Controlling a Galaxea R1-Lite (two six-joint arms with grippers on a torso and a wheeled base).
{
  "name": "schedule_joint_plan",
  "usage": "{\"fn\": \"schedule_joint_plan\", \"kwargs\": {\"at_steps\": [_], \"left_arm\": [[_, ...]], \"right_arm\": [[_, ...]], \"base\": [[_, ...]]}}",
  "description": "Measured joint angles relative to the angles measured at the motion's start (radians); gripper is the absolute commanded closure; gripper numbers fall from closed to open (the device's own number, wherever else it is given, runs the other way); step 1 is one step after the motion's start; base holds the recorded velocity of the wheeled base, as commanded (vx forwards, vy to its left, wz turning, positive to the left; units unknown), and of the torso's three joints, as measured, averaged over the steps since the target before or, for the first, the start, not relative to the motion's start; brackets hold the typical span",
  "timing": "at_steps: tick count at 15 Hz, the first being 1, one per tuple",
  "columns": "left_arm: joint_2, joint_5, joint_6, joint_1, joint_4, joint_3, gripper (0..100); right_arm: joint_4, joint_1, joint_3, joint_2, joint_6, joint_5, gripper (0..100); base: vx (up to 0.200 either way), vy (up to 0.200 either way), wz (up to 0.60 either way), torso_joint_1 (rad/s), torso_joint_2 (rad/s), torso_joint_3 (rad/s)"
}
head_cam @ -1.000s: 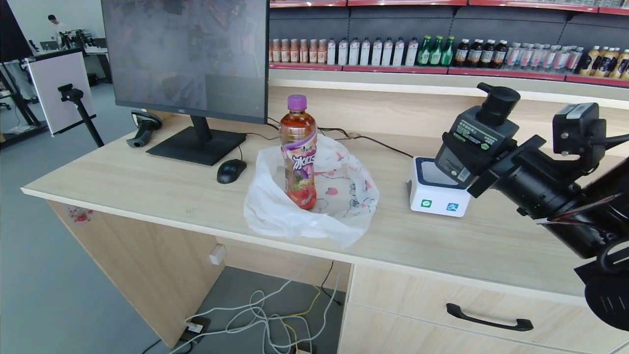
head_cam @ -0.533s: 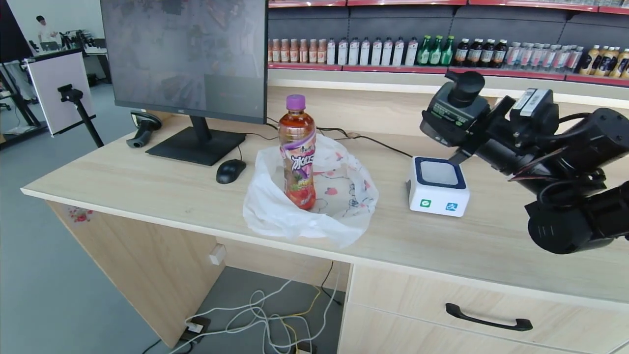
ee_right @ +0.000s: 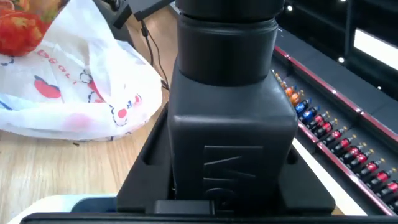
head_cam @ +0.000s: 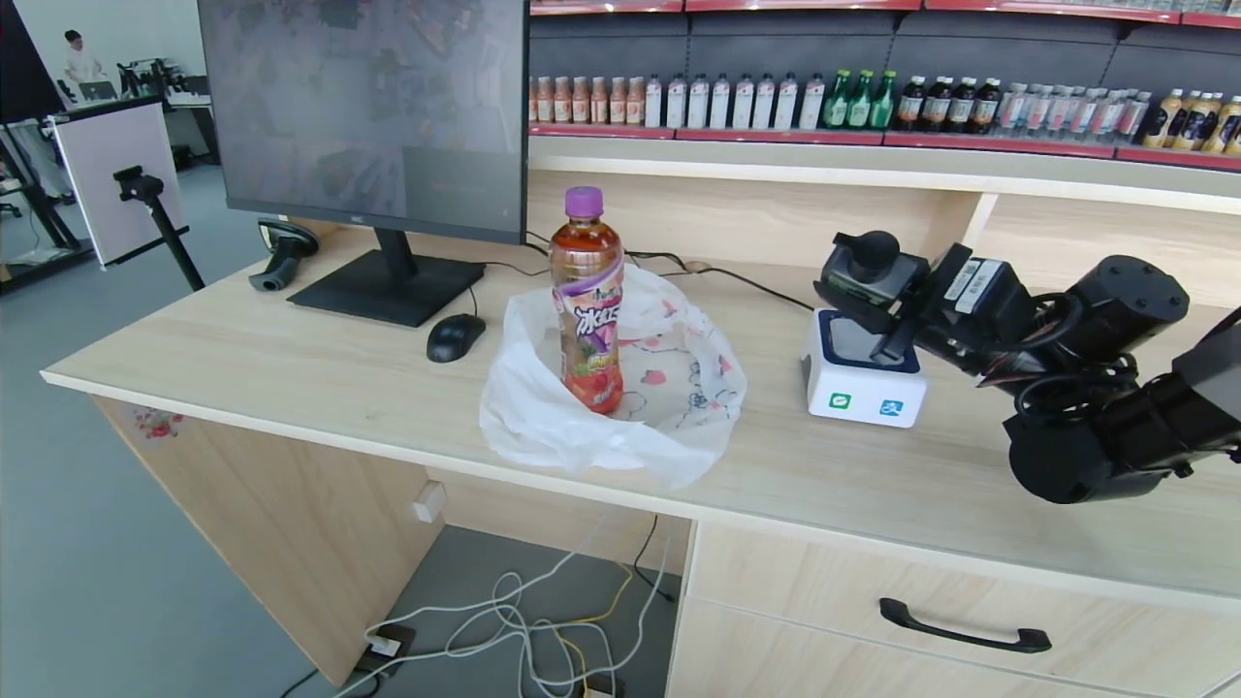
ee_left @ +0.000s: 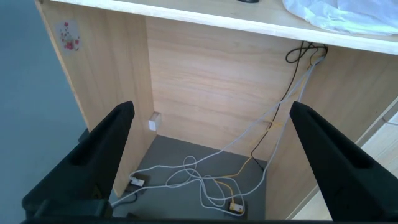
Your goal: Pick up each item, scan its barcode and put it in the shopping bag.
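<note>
A black square bottle [head_cam: 866,272] with a round black cap is held in my right gripper [head_cam: 897,301], which is shut on it. The bottle lies tipped, just above the top face of the white scanner box [head_cam: 863,393] on the desk. In the right wrist view the black bottle [ee_right: 230,124] is close up, with the white printed shopping bag [ee_right: 81,93] beyond it. The shopping bag [head_cam: 620,407] lies open mid-desk with a purple-capped tea bottle [head_cam: 588,301] standing in it. My left gripper [ee_left: 211,112] hangs open below the desk edge, holding nothing.
A monitor [head_cam: 368,107], a mouse [head_cam: 456,336] and a handheld scanner [head_cam: 281,252] stand on the desk's left part. Shelves of drinks [head_cam: 873,102] run behind the desk. Cables [ee_left: 211,186] lie on the floor under the desk.
My right arm swung the black bottle leftwards and down into the space over the scanner box, tipping it further. The bag and tea bottle stayed put.
</note>
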Motion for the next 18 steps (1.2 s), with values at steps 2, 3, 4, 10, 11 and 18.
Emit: {"fn": "schedule_joint_plan", "kwargs": {"at_steps": [2,3,4,10,11,18], "left_arm": [[0.000,0.000,0.000,0.000,0.000,0.000,0],[0.000,0.000,0.000,0.000,0.000,0.000,0],[0.000,0.000,0.000,0.000,0.001,0.000,0],[0.000,0.000,-0.002,0.001,0.001,0.000,0],[0.000,0.000,-0.002,0.001,0.001,0.000,0],[0.000,0.000,-0.004,0.000,0.003,0.000,0]], "right_arm": [[0.000,-0.017,0.011,0.007,-0.022,0.036,100],[0.000,-0.027,0.014,0.010,-0.022,0.037,100],[-0.002,-0.038,0.016,0.011,-0.021,0.037,100],[-0.001,-0.053,0.018,0.011,-0.009,0.036,100],[-0.001,-0.053,0.019,0.011,-0.001,0.035,100],[0.000,-0.051,0.031,-0.079,0.219,-0.185,100]], "base": [[0.000,0.000,0.00,0.000,0.00,0.000],[0.000,0.000,0.00,0.000,0.00,0.000],[0.000,0.000,0.00,0.000,0.00,0.000],[0.000,0.000,0.00,0.000,0.00,0.000],[0.000,0.000,0.00,0.000,0.00,0.000],[0.000,0.000,0.00,0.000,0.00,0.000]]}}
